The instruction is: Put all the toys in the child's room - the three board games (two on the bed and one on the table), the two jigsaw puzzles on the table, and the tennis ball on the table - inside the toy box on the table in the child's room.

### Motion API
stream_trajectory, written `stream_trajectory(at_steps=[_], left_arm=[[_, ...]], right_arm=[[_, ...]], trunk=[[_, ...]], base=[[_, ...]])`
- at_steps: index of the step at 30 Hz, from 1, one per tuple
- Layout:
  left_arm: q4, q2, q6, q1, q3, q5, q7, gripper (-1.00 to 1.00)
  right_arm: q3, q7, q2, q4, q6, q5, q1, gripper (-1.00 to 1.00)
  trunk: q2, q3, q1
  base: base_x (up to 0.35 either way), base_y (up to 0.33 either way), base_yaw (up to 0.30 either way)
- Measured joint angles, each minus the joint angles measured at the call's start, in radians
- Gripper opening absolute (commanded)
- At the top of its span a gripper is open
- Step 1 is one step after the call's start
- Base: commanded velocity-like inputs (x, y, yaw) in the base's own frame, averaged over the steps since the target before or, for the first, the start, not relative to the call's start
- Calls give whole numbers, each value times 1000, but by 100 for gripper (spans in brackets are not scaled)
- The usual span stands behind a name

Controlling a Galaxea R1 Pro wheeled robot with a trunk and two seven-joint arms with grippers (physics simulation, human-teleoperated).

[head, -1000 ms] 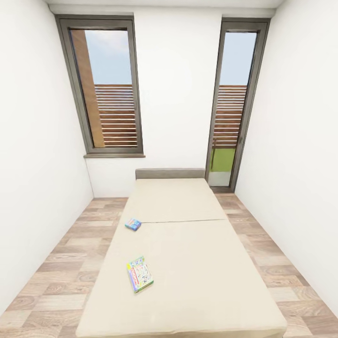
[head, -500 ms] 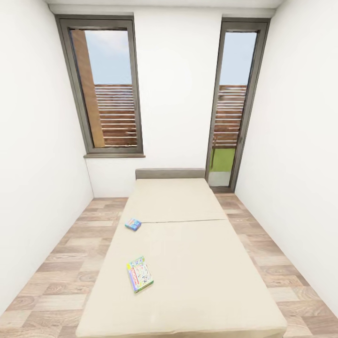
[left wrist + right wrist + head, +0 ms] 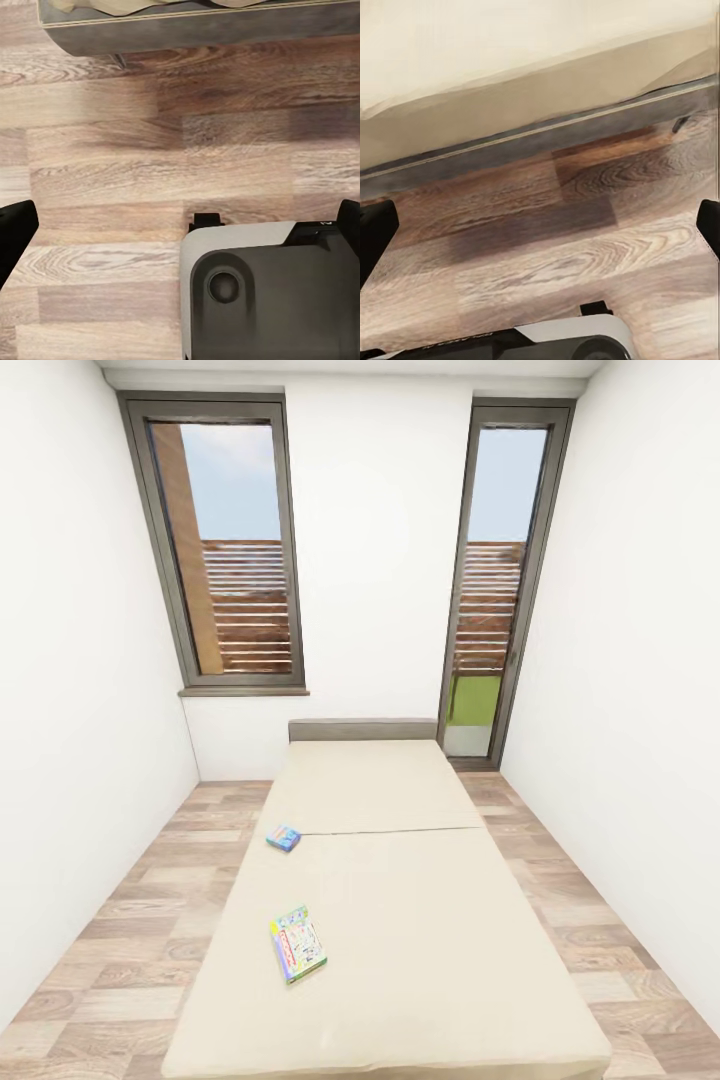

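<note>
Two board games lie on the bed (image 3: 420,920) in the head view. A small blue box (image 3: 284,838) sits near the bed's left edge about halfway up. A pale green multicoloured box (image 3: 298,943) lies closer to me, also on the left side. My left gripper (image 3: 180,229) hangs open over the wooden floor, with the bed's dark frame (image 3: 195,30) beyond it. My right gripper (image 3: 540,225) is open too, low over the floor beside the bed's side (image 3: 525,97). Neither holds anything. The table, toy box, jigsaw puzzles and tennis ball are out of view.
White walls close in on both sides, with strips of wooden floor (image 3: 130,920) left and right of the bed. A window (image 3: 225,550) and a glass door (image 3: 495,590) stand in the far wall. My grey base (image 3: 262,300) sits below the left gripper.
</note>
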Motion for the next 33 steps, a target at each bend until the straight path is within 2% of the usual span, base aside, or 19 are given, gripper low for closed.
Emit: stream_trajectory(at_steps=[7, 19, 22, 27, 32, 33], left_arm=[[0, 0, 0, 0, 0, 0, 0, 100], [0, 1, 0, 0, 0, 0, 0, 100], [0, 1, 0, 0, 0, 0, 0, 100], [0, 1, 0, 0, 0, 0, 0, 100], [0, 1, 0, 0, 0, 0, 0, 100], [0, 1, 0, 0, 0, 0, 0, 100]], right_arm=[[-1, 1, -4, -134, 50, -6, 64, 100], [-2, 2, -5, -176, 60, -8, 80, 100], [-1, 2, -3, -219, 67, -8, 94, 100], [-1, 1, -1, -361, 127, -8, 145, 100], [0, 1, 3, -485, 229, -7, 165, 100], [0, 1, 3, -485, 230, -7, 165, 100]], trunk=[[0, 0, 0], [0, 0, 0], [0, 0, 0], [0, 0, 0], [0, 0, 0], [0, 0, 0]], base=[[0, 0, 0], [0, 0, 0], [0, 0, 0], [0, 0, 0], [0, 0, 0], [0, 0, 0]])
